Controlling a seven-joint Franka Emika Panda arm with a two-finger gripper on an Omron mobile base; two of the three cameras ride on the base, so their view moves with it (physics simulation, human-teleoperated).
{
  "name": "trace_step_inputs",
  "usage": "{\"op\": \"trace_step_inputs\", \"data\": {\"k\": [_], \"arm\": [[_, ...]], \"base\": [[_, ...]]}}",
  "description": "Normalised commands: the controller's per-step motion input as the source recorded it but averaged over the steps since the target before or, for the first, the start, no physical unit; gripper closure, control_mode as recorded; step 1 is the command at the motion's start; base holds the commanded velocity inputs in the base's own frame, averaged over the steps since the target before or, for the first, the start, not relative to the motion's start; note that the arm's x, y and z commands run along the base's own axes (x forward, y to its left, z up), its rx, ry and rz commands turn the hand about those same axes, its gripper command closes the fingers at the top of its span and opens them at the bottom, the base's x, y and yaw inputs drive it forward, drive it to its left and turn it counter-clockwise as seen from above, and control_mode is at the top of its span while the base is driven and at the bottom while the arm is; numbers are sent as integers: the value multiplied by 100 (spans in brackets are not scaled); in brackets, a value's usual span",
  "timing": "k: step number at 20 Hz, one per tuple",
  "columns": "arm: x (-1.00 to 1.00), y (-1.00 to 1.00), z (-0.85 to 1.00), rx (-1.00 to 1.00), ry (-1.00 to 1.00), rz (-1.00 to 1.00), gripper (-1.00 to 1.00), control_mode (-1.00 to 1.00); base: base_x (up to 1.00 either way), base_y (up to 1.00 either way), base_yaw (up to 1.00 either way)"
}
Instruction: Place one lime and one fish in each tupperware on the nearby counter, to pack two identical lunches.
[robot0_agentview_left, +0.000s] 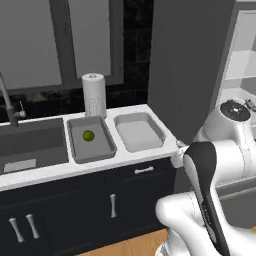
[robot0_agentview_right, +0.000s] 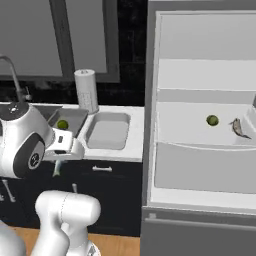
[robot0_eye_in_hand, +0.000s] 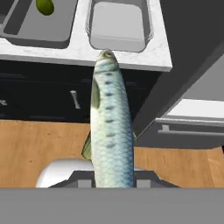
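Now the end effector (robot0_eye_in_hand: 113, 181) is closed on a silvery fish (robot0_eye_in_hand: 110, 122), which it holds by the tail end, so that in the hand view the body stretches away from the fingers and its head points toward the edge of the white marble desk (robot0_eye_in_hand: 83, 54). In the right base view the end effector (robot0_agentview_right: 59, 167) hangs in front of the dark navy cabinets (robot0_agentview_right: 105, 185), just below the desk edge, and a small part of the held fish is seen under the white hand. On the desk (robot0_agentview_left: 60, 172) two grey tupperware tubs stand side by side, near each other but apart. The left tupperware (robot0_agentview_left: 91, 138) has one green lime (robot0_agentview_left: 88, 135) in it; the right tupperware (robot0_agentview_left: 138, 131) has a bare floor. Behind the left tub a roll of paper towel (robot0_agentview_left: 94, 94) stands upright against the dark wall. To the left of the tubs lies the dark sink basin (robot0_agentview_left: 31, 142) with its faucet (robot0_agentview_left: 9, 102) at the back. On the right side the fridge stands open, and on one pale fridge shelf (robot0_agentview_right: 200, 135) a second lime (robot0_agentview_right: 212, 120) and a second fish (robot0_agentview_right: 237, 128) lie near each other, not touching. The grey fridge side panel (robot0_agentview_left: 187, 60) rises just beside the right tub. Below is a wooden floor (robot0_eye_in_hand: 39, 144).
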Motion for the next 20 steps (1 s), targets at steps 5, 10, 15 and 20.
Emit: {"op": "trace_step_inputs", "data": {"k": [5,10,15,20], "arm": [[0,0,0,0,0,0,100,100],[0,0,0,0,0,0,100,100],[61,29,-58,-4,0,6,100,-100],[62,0,-62,-5,0,37,100,-100]], "base": [[100,100,-9],[95,100,-14],[0,0,0],[0,0,0]]}}
